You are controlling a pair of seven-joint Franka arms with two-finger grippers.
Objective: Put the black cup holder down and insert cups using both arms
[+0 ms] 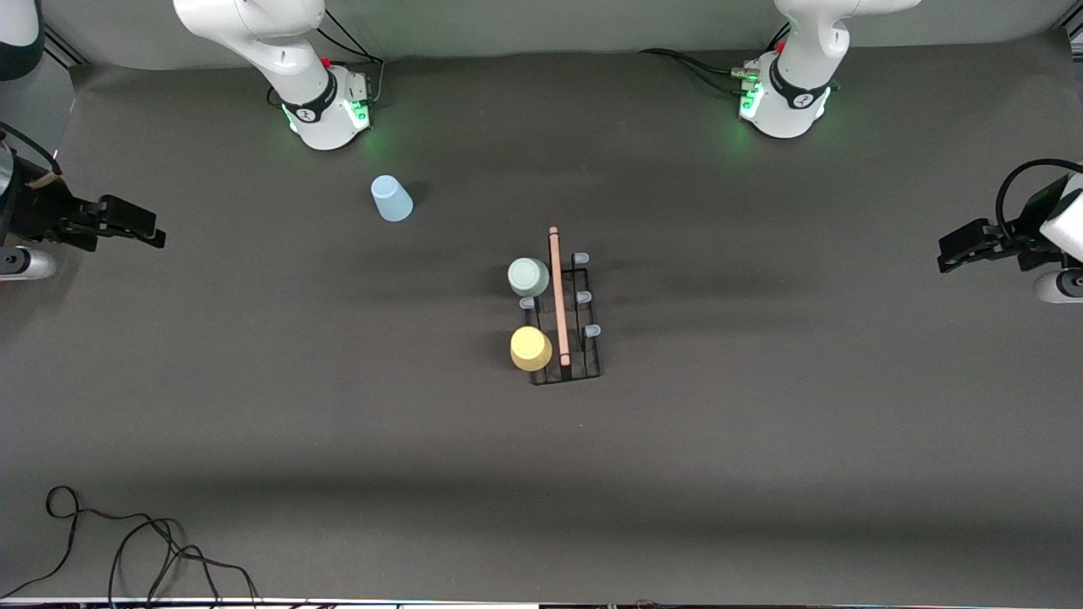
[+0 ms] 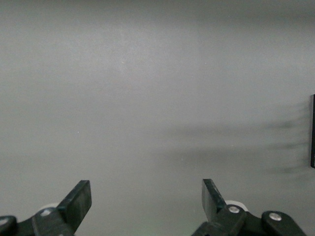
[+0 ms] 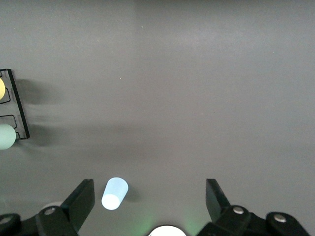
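One blue cup stands well apart from both pincers.

likely a lab: table-mounted robot arms, loose cables.

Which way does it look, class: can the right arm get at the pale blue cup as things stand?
Probably yes. The pale blue cup stands alone on the table near the right arm's base, apart from the black cup holder. The right gripper is open, holds nothing, and nothing lies between them.
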